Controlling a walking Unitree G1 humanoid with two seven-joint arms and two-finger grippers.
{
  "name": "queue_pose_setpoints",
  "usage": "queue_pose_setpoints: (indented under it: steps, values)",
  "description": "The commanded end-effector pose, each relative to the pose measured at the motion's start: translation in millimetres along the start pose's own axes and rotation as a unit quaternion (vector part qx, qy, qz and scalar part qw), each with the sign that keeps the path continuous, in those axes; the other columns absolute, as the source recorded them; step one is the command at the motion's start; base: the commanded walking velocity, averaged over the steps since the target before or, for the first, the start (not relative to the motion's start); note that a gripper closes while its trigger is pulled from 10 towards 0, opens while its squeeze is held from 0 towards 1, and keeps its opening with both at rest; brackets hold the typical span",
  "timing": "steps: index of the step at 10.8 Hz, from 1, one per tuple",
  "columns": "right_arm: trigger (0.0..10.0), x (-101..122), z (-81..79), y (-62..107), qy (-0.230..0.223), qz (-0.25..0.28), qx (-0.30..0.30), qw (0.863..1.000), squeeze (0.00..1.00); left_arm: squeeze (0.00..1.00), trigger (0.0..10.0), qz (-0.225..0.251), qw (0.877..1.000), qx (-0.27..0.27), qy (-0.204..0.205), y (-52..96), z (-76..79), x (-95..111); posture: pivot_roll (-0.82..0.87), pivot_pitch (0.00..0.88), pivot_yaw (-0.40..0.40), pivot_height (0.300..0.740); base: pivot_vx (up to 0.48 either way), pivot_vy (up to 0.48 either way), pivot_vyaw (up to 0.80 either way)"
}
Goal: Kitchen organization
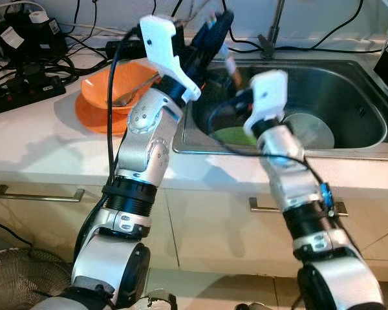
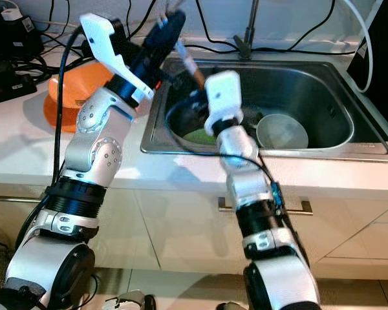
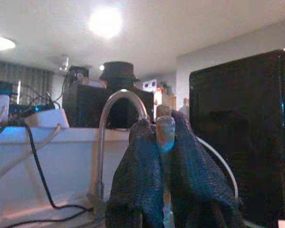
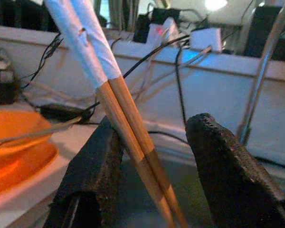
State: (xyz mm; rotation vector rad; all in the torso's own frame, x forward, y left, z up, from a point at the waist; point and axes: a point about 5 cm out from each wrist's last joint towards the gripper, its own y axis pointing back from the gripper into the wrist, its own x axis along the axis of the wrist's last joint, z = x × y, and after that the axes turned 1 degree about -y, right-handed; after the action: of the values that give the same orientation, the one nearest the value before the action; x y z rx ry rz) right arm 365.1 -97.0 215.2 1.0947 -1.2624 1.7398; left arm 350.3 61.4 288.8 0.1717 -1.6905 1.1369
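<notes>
White worktop (image 1: 45, 139) with a steel sink (image 1: 349, 84) set into it, pale drawers with bar handles below. Tap (image 2: 249, 26) at the back of the sink, black cables trailing along the wall behind. At the left on the worktop, an orange bowl (image 1: 107, 90) on an orange plate (image 1: 90, 119), a metal utensil resting in the bowl. Power strips and plugs at far left. Inside the sink, a green dish (image 1: 236, 137) near the front edge and a pale round bowl (image 2: 282, 132) beside it.

Left hand (image 1: 215, 29) raised above the sink's left rim, closed on a pair of chopsticks (image 1: 229, 64); in the left wrist view, wooden ends poking up between the two black fingers (image 3: 137, 180). Chopsticks slanting down over the sink: wooden lower half, upper half wrapped in white paper, a small red mark on the wrap, no legible writing.

Right hand (image 4: 154, 166) low over the sink, open, fingers spread on either side of the chopsticks, left finger just beside the wood; contact cannot be told.

No readable brand or label anywhere.
</notes>
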Motion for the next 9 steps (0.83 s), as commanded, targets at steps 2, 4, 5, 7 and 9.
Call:
queue_pose_setpoints:
  steps: [2, 4, 5, 7, 9]
  values:
    - [10.0, 8.4, 17.9, -2.1, -0.009, 0.028, -0.040, 0.999, 0.00, 0.00, 10.0, -0.021, 0.999, 0.040, -0.007, 9.5, -15.6, -5.6, 0.02, 0.000, 0.039, 0.740, 0.000, 0.000, 0.00]
    - [10.0, 4.9, 15.3, -1.7, -0.011, 0.022, -0.036, 0.999, 0.00, 0.00, 10.0, -0.019, 0.999, 0.039, -0.007, 8.0, -15.3, -5.1, 0.02, 0.000, 0.043, 0.740, 0.000, 0.000, 0.00]
    - [10.0, 2.7, 13.7, -1.7, -0.013, 0.019, -0.034, 0.999, 0.00, 0.00, 10.0, -0.019, 0.999, 0.036, -0.006, 7.3, -14.7, -4.9, 0.02, 0.000, 0.044, 0.740, 0.000, 0.000, 0.00]
    - [0.0, -0.8, 12.3, -1.0, -0.015, 0.013, -0.029, 0.999, 0.00, 0.00, 10.0, -0.021, 0.999, 0.035, -0.006, 8.1, -14.3, -5.7, 0.03, 0.000, 0.043, 0.740, 0.000, 0.000, 0.00]
    - [0.0, -2.6, 10.1, -1.2, -0.017, 0.011, -0.023, 1.000, 0.00, 0.00, 10.0, -0.018, 0.999, 0.040, -0.002, 8.2, -15.3, -4.9, 0.04, 0.000, 0.039, 0.740, 0.000, 0.000, 0.00]
